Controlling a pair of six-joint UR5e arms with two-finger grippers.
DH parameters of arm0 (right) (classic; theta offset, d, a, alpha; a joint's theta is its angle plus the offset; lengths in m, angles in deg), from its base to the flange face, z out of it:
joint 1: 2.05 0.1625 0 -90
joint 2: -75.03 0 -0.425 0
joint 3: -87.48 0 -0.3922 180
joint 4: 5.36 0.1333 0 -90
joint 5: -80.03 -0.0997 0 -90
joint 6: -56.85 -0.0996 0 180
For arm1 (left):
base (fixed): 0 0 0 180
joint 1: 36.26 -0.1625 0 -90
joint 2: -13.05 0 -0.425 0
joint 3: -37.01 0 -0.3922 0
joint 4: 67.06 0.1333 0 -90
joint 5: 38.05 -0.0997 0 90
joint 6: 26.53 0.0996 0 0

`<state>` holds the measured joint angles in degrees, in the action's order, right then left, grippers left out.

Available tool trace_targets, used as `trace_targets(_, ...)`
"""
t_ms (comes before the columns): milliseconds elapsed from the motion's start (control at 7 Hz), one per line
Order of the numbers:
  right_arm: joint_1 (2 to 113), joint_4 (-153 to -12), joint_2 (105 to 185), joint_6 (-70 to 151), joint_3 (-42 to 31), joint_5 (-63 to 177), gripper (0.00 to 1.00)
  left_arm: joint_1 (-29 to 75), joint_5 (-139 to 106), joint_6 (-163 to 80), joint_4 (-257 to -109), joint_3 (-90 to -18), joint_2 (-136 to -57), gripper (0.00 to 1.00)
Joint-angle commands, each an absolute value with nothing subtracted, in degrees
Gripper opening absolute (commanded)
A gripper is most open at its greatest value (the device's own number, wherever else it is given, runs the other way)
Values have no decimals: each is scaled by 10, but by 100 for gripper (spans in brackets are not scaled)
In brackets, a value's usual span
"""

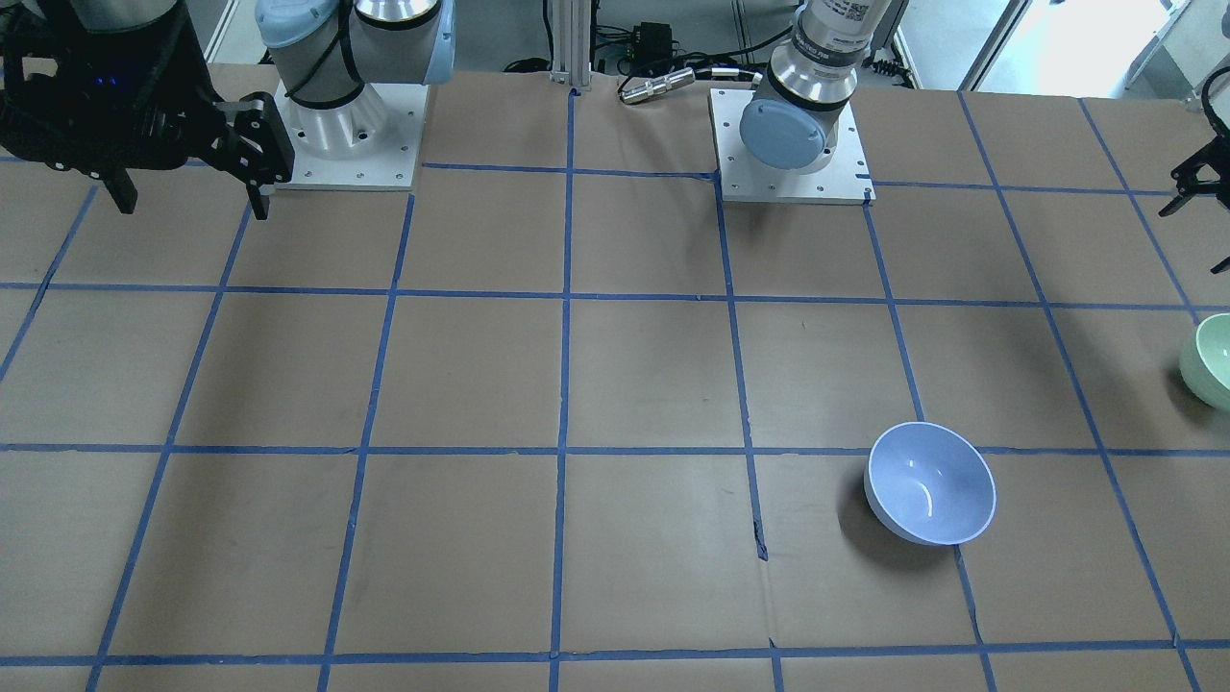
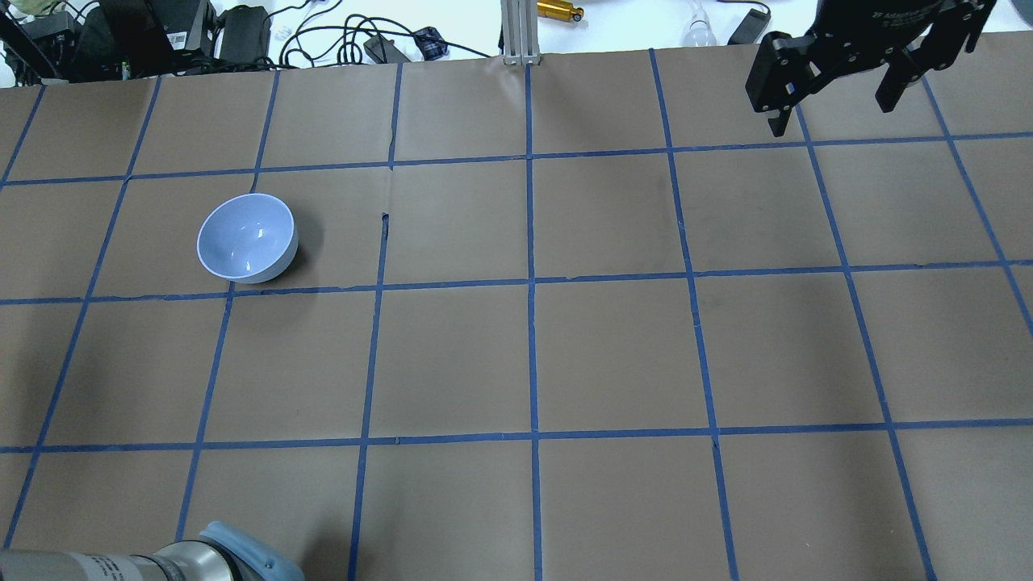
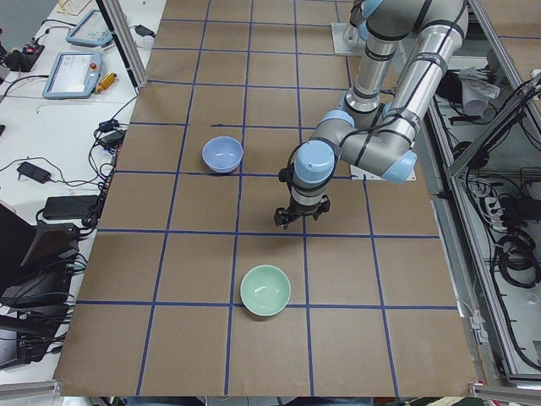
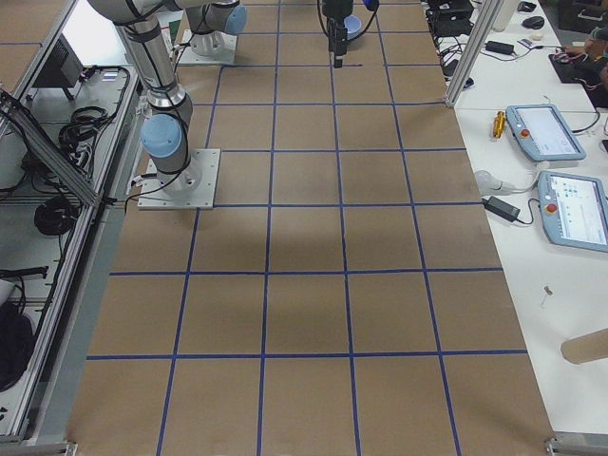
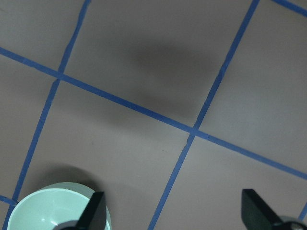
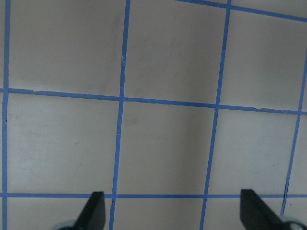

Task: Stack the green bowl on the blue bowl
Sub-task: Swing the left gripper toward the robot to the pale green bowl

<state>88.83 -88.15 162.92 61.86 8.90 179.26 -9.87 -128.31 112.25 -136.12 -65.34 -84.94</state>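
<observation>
The green bowl stands upright on the table near its left end; it also shows at the edge of the front view and low left in the left wrist view. The blue bowl stands upright and empty about two squares from it, farther from the robot. My left gripper hovers above the table between the bowls, on the robot's side of the green bowl, open and empty, its fingertips wide apart. My right gripper hangs high over the table's right side, open and empty.
The table is brown paper with a blue tape grid. The two arm bases are bolted along the robot's edge. Cables and boxes and a metal post line the far edge.
</observation>
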Motion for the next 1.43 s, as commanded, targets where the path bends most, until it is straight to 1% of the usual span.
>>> trace_targets(0,888,-881,1629,619,89,1793,100,-117,-1283,1208,-1311,-610,-919,100)
trace_targets(286,888,-881,1629,619,89,1793,100,-117,-1281,1243,-1310,-562,-991,100)
trace_targets(714,888,-881,1629,619,89,1793,100,-118,-1281,1260,-1309,-507,-1067,100)
trace_targets(1000,888,-881,1629,619,89,1793,100,-118,-1283,1261,-1281,-503,-1101,100)
trace_targets(1286,888,-881,1629,619,89,1793,100,-118,-1285,1264,-1262,-508,-1114,100)
